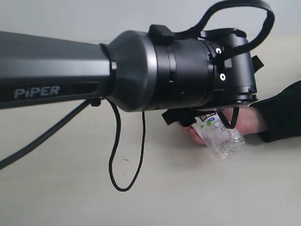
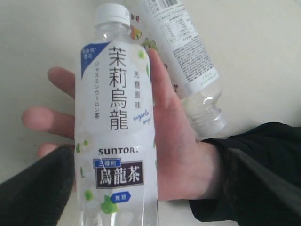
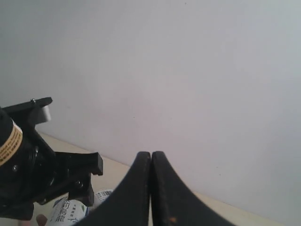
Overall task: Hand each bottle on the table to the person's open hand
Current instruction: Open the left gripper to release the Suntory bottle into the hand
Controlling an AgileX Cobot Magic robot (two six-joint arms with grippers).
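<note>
At right of centre, out over the desk (image 1: 155,197): the person's open hand (image 1: 244,120), palm up, reaching in from the right edge in a black sleeve (image 1: 282,113). Across that palm, a Suntory tea bottle (image 1: 221,136) of clear plastic, with a white cap and a white label carrying green sprigs and dark lettering. Lying along the palm, clear base poking out toward the near right, cap end hidden in the exterior view under the robot's left hand (image 2: 143,155).

Spread wide around the bottle's lower half, that left hand: 1 blurred dark finger (image 2: 37,188) right against the label's edge, the other well off the opposite side, with bare palm showing in the gap. Open, not clamped on anything; bottle resting on the palm.

Stretching across the exterior view from the left edge, the grey left arm (image 1: 56,61) marked PiPER, with a black cable (image 1: 127,160) drooping in a loop beneath it.

Just beside the person's open hand, flat on the desk: a 2nd bottle (image 2: 188,56), with small print and a barcode on its white label, its clear base close to the sleeve. Touching the palm's edge or not: cannot tell.

Robot's right hand (image 3: 151,156): shut tight, 2 black fingers pressed together along their length, nothing between them, raised toward a pale wall (image 3: 188,70). Out of the exterior view. At the edge of its own wrist view, part of the left arm's wrist and a scrap of the tea bottle's label.
</note>
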